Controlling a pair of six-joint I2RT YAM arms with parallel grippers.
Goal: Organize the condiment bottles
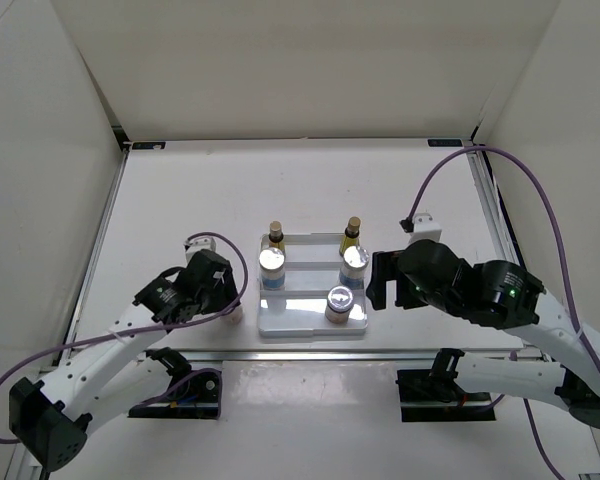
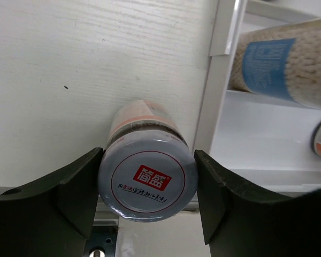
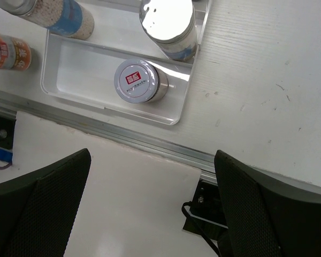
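In the left wrist view a short pale jar (image 2: 147, 182) with a silver lid and red logo stands on the table just left of the white stepped tray (image 2: 216, 101). My left gripper (image 2: 148, 155) is shut on it, both fingers against the lid. On the tray stand two slim amber bottles (image 1: 276, 234) (image 1: 353, 232) at the back, two silver-capped blue-label bottles (image 1: 272, 265) (image 1: 354, 262) on the middle step, and a second short jar (image 1: 339, 303) at the front right. My right gripper (image 1: 382, 280) hangs open just right of the tray (image 1: 310, 325), with nothing between its fingers.
An aluminium rail (image 3: 150, 142) runs along the table's near edge, with black arm mounts (image 1: 435, 388) below it. White enclosure walls stand at the left, right and back. A purple cable (image 1: 540, 210) loops over the right side.
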